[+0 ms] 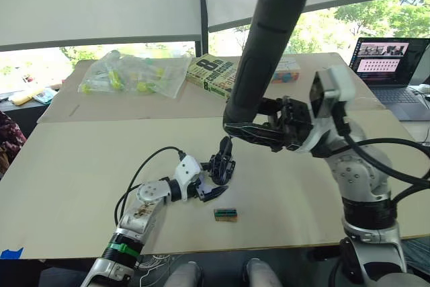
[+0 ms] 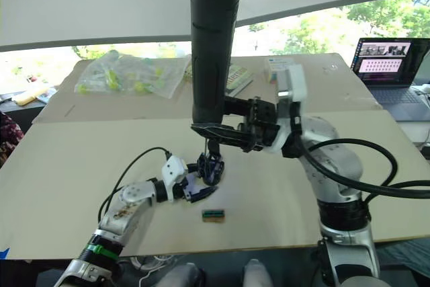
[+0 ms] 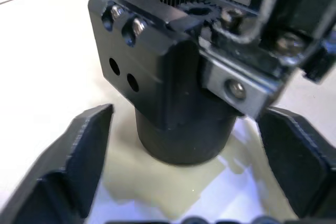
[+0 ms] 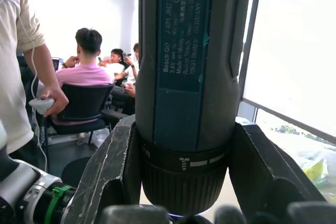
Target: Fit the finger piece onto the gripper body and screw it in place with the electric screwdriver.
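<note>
Your left gripper (image 1: 213, 188) sits spread on the table (image 1: 80, 166), its fingers (image 3: 79, 156) flanking the gripper body (image 1: 220, 164). Above, your right gripper (image 2: 225, 136) clamps the electric screwdriver (image 2: 213, 38) upright, bit down on that body.

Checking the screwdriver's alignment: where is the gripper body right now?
In the left eye view, the gripper body stands on the table's near middle, between the left gripper's fingers, under the screwdriver.
</note>
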`<act>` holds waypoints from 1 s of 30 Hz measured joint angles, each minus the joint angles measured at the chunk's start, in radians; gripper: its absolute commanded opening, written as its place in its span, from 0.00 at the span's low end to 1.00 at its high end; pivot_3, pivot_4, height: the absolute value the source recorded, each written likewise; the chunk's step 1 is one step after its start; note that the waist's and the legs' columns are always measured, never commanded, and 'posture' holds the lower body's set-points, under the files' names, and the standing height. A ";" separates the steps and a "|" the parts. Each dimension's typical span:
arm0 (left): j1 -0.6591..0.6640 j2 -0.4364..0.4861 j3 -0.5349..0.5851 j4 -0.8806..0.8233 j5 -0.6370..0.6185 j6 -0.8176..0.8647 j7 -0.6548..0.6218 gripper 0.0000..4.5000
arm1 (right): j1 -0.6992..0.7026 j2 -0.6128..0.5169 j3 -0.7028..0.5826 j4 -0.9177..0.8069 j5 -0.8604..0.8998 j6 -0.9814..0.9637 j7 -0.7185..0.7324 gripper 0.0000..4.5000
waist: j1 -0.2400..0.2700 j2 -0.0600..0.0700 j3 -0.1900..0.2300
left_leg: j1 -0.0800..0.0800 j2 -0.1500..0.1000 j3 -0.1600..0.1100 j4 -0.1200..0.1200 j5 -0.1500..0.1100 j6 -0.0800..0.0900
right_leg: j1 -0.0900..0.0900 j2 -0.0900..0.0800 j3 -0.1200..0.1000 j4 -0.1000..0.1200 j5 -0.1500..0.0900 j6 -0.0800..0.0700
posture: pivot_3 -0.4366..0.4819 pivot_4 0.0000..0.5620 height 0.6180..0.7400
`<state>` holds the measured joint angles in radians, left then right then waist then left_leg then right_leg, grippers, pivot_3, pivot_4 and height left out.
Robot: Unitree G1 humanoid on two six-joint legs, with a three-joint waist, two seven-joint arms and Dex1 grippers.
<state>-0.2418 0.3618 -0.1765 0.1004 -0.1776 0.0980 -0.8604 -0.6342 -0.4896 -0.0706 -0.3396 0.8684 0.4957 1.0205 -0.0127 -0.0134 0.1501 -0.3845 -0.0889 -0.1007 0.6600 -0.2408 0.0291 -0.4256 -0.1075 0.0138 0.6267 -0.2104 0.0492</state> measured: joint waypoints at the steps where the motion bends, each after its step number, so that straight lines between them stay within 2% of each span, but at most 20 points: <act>1: 0.034 0.033 0.021 -0.033 -0.023 0.009 -0.016 0.99 | -0.004 -0.037 -0.026 -0.004 0.024 0.025 -0.006 0.43 | -0.004 0.000 0.002 | 0.000 0.000 0.000 0.000 0.000 0.000 | -0.001 0.000 0.000 0.000 0.000 0.000 | 0.48 0.27 1.00; 6: 0.185 0.136 0.154 -0.120 -0.148 0.011 -0.103 0.99 | -0.011 -0.228 -0.141 0.044 0.097 0.153 -0.018 0.43 | 0.003 0.002 0.009 | -0.002 0.000 0.000 0.000 0.000 0.000 | -0.001 -0.002 0.000 -0.001 0.000 0.000 | 0.48 0.27 1.00; 10: 0.285 0.226 0.275 -0.195 -0.295 -0.027 -0.245 0.99 | 0.000 -0.500 -0.138 0.230 0.032 0.276 0.065 0.43 | 0.020 0.000 0.014 | -0.005 0.000 0.001 0.001 -0.001 0.002 | -0.002 -0.004 -0.002 -0.005 0.000 0.000 | 0.48 0.27 1.00; 12: 0.296 0.258 0.318 -0.219 -0.341 -0.029 -0.293 0.99 | 0.001 -0.599 -0.097 0.324 -0.035 0.316 0.101 0.43 | 0.026 0.002 0.015 | -0.006 -0.001 0.001 0.001 -0.001 0.002 | -0.002 -0.005 -0.003 -0.006 0.000 0.000 | 0.48 0.27 1.00; 15: 0.300 0.315 0.369 -0.253 -0.390 -0.024 -0.343 0.99 | -0.015 -0.727 0.080 0.448 -0.204 0.368 0.159 0.43 | 0.024 0.002 0.015 | -0.007 0.000 0.002 0.000 -0.002 0.004 | -0.003 -0.005 -0.003 -0.009 0.000 0.000 | 0.48 0.27 1.00; 18: 0.301 0.346 0.396 -0.270 -0.419 -0.004 -0.365 0.99 | -0.054 -0.734 0.253 0.554 -0.351 0.413 0.179 0.43 | 0.011 0.005 0.017 | -0.013 0.000 0.005 0.000 -0.002 0.005 | -0.009 -0.005 -0.001 -0.010 0.000 0.000 | 0.48 0.27 1.00; 22: 0.324 0.354 0.403 -0.284 -0.430 0.012 -0.378 0.99 | -0.134 -0.681 0.427 0.661 -0.526 0.441 0.184 0.43 | -0.004 0.007 0.018 | -0.019 -0.001 0.008 0.001 -0.002 0.004 | -0.018 -0.005 0.001 -0.006 0.001 0.000 | 0.48 0.27 1.00; 26: 0.341 0.355 0.408 -0.291 -0.432 0.016 -0.373 0.99 | -0.179 -0.606 0.508 0.775 -0.651 0.447 0.180 0.43 | -0.001 0.007 0.020 | -0.022 -0.001 0.009 0.001 -0.002 0.003 | -0.024 -0.005 0.002 -0.002 0.001 0.000 | 0.48 0.27 1.00; 30: 0.356 0.356 0.418 -0.307 -0.432 0.040 -0.353 0.99 | -0.222 -0.575 0.525 0.849 -0.720 0.413 0.201 0.43 | 0.001 0.007 0.020 | -0.022 -0.001 0.009 0.001 -0.001 0.002 | -0.024 -0.005 0.002 -0.001 0.002 -0.002 | 0.48 0.27 1.00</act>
<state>0.1147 0.7180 0.2413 -0.2062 -0.6097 0.1382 -1.2132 -0.8566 -1.0650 0.4542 0.5091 0.1489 0.9089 1.2219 -0.0121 -0.0063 0.1698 -0.4063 -0.0899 -0.0918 0.6614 -0.2418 0.0315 -0.4492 -0.1123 0.0160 0.6256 -0.2081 0.0476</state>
